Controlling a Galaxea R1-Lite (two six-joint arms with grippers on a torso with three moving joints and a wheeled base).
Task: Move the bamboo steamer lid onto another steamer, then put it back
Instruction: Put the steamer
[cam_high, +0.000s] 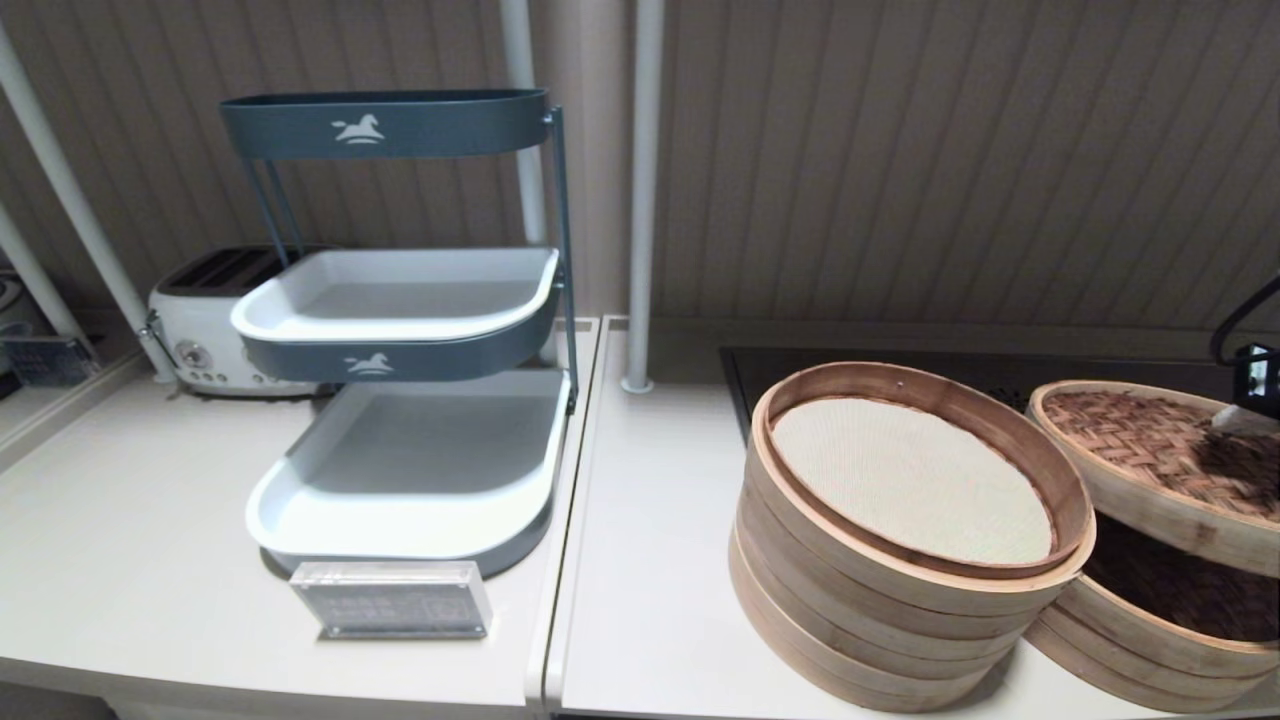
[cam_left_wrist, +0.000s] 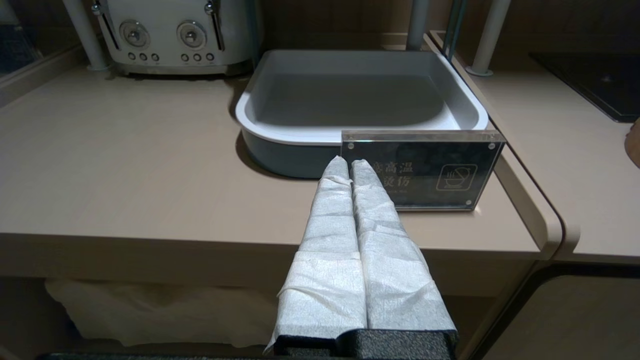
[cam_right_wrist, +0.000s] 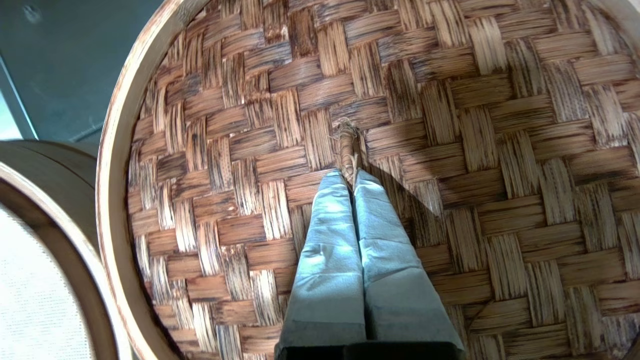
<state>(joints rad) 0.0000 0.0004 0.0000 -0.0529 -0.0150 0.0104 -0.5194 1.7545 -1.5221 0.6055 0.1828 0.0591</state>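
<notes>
Toaster (cam_high: 205, 320) at 9 o'clock on the counter (cam_high: 120, 560); just right of it a three-tier tray rack (cam_high: 400, 330) with a small acrylic sign (cam_high: 392, 598) at its front. Left gripper (cam_left_wrist: 350, 165) hangs off the counter's front edge facing the sign, jaws pressed together, holding nothing. Centre-right: tall steamer stack (cam_high: 880, 570), cream liner mat (cam_high: 910, 480) on top. At 3 o'clock, lid (cam_high: 1150, 460) hangs tilted above the low steamer (cam_high: 1170, 610), not seated. Right gripper (cam_right_wrist: 348, 175) has its jaws pinching the lid's loop handle (cam_right_wrist: 346, 145).
</notes>
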